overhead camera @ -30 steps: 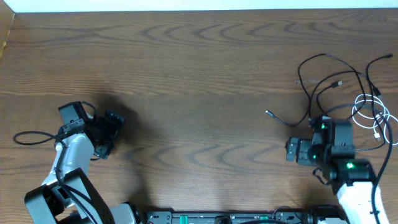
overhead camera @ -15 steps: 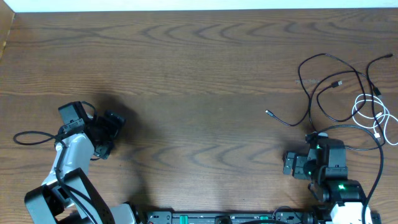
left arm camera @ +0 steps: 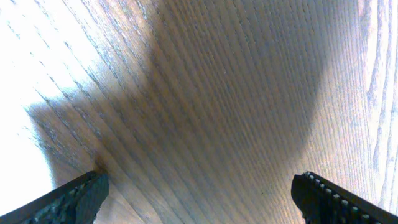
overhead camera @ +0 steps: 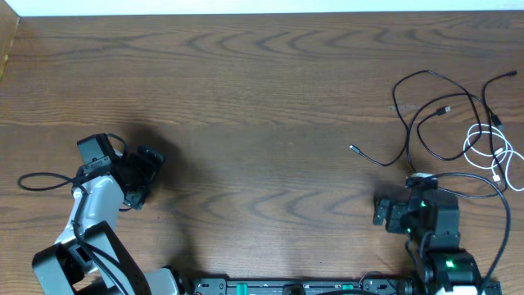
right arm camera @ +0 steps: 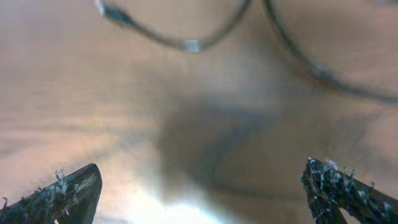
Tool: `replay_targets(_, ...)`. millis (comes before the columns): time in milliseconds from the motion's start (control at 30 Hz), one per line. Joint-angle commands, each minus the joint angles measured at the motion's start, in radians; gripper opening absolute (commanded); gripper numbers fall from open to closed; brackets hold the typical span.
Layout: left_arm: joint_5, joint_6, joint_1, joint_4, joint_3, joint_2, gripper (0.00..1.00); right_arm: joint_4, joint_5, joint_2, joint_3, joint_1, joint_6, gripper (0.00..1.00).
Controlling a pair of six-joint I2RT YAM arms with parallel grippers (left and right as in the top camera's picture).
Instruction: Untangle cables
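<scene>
The cables lie loosely tangled at the table's right side: thin black cables (overhead camera: 426, 106) loop from a small plug (overhead camera: 354, 149) toward the right edge, and a coiled white cable (overhead camera: 491, 152) overlaps them. My right gripper (overhead camera: 381, 211) sits below the tangle near the front edge, apart from it. In the right wrist view it (right arm camera: 199, 193) is open over bare wood, with blurred black cables (right arm camera: 186, 43) crossing the top. My left gripper (overhead camera: 147, 176) is far off at the left. It (left arm camera: 199, 199) is open, with only wood between its fingers (left arm camera: 74, 199).
A thicker black cord (overhead camera: 41, 182) runs from the left arm toward the table's left edge. Another arm cord (overhead camera: 471, 176) arcs beside the right arm close to the white cable. The table's far edge (overhead camera: 262, 15) runs along the top.
My right arm has drawn back toward the front edge, away from the cables, with its gripper still open. The left arm has not moved.
</scene>
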Motion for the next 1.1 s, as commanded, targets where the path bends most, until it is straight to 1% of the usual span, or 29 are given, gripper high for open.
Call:
replay_targets(0, -0.029, -0.008, 0.006, -0.013, -0.007, 0.010, 0.99, 0.018, -0.003, -0.167, -0.004, 0.006, 0.004, 0.99)
replay_targets(133, -0.029, -0.008, 0.006, -0.013, -0.007, 0.010, 0.99, 0.035, -0.003, -0.314, -0.005, 0.006, 0.004, 0.99)
replay_targets(300, -0.029, -0.008, 0.006, -0.013, -0.007, 0.010, 0.99, 0.104, -0.003, -0.429, -0.010, 0.006, 0.004, 0.99)
replay_targets(600, -0.029, -0.009, 0.006, -0.013, -0.007, 0.010, 0.99, 0.327, -0.003, -0.531, -0.069, 0.006, 0.004, 0.99)
replay_targets(667, -0.029, -0.009, 0.006, -0.013, -0.007, 0.010, 1.00, 0.411, -0.003, -0.529, -0.086, 0.006, 0.004, 0.99)
replay_targets(700, -0.029, -0.008, 0.006, -0.013, -0.007, 0.010, 0.99, 0.423, -0.003, -0.529, -0.087, 0.006, 0.004, 0.99)
replay_targets(1067, -0.029, -0.008, 0.006, -0.013, -0.007, 0.010, 0.99, 0.368, -0.003, -0.529, -0.107, 0.006, 0.004, 0.99)
